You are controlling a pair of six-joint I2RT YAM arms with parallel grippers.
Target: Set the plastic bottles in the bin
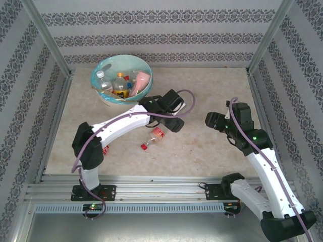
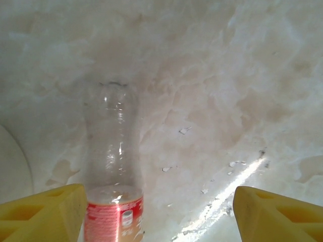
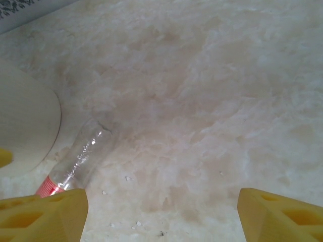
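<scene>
The bottle point(image 1: 153, 138) lies on its side on the table point(image 1: 202, 156), cap toward the arm bases. Its base points up at the left gripper point(image 1: 174, 121), which hovers over that end, open and empty. The right gripper point(image 1: 211, 120), also open and empty, is well apart to the right, so the left is nearer. The left wrist view shows the bottle lengthwise in the gap, close beside one finger point(image 2: 40, 212), so a sideways shift looks needed; the top view adds the bin point(image 1: 99, 89), at the back and left of centre, already holding several bottles.
</scene>
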